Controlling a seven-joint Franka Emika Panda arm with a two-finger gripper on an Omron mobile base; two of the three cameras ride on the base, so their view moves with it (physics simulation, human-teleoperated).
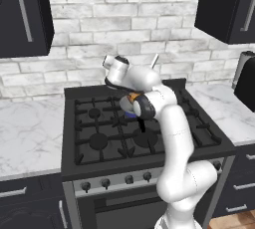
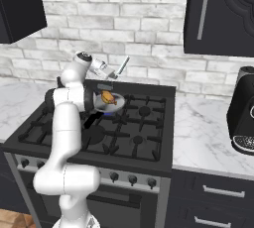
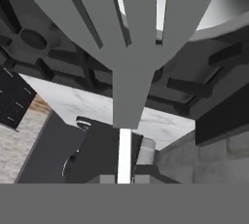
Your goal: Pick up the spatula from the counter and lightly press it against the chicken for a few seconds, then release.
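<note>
One slotted spatula (image 3: pixel 141 23), likely light and stiff, sits clamped by its thin handle in the gripper (image 3: pixel 124 175), blade toward the chicken (image 2: pixel 107 97) near the back edge of the stove (image 2: pixel 99 165).

free: front burners (image 1: pixel 98 141), left counter (image 1: pixel 30 133) | blocked: pan (image 2: pixel 100 106) at rear, coffee machine (image 2: pixel 243 118) right

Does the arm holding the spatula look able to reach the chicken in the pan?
Probably yes: the gripper, shut on the spatula, hangs close above the pan, and nothing seems to stand between it and the chicken.
</note>
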